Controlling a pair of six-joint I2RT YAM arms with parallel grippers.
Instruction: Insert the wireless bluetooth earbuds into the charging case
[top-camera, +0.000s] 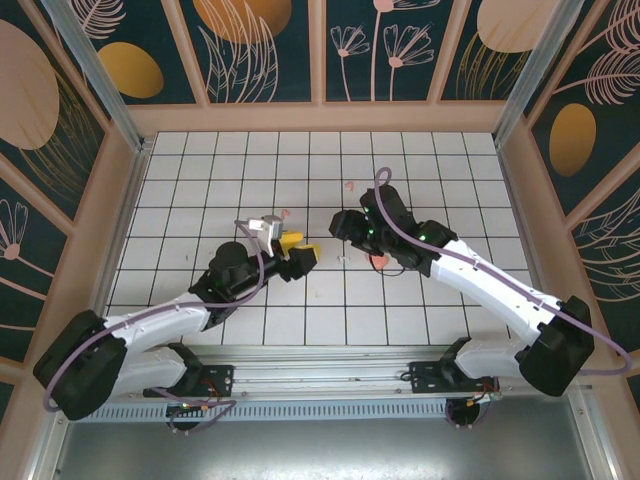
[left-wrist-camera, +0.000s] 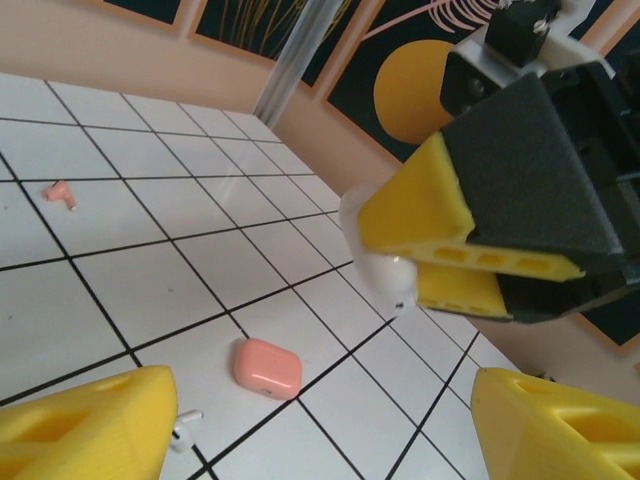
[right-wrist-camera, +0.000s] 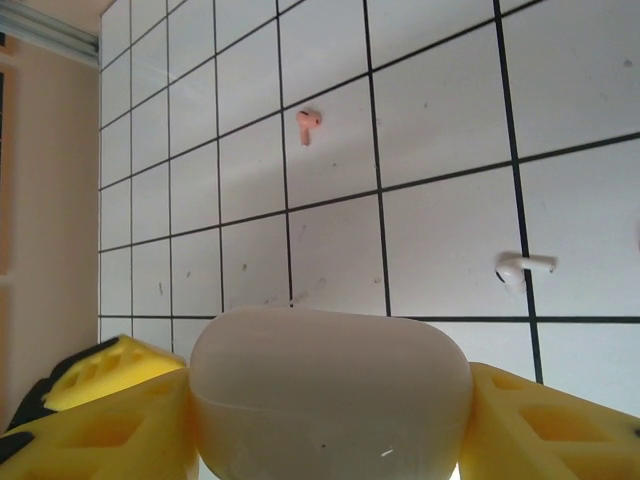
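So the right gripper (right-wrist-camera: 330, 425) has its yellow pads clamped on either side of the white charging case (right-wrist-camera: 330, 390), holding it up off the table (top-camera: 200, 200). From the right wrist view the case looks closed, rounded side facing the camera. The left gripper (left-wrist-camera: 325, 420) is just hanging there wide open with nothing between its fingers, pointed at the right one, and the two tools sit close together near the middle of the grid. The earbuds are all loose on the tiles, none in a case as far as I can see. One pink earbud (top-camera: 349, 186) lies farther back, beyond the right gripper, and a second pink earbud (top-camera: 284, 213) sits just past the left gripper. A white earbud (top-camera: 343, 260) is on the table roughly below where the two grippers meet, stem sticking out sideways. There's also a pink case (left-wrist-camera: 267, 367) lying shut on the tiles, near that white earbud but not touching it. I can only make out one white earbud.
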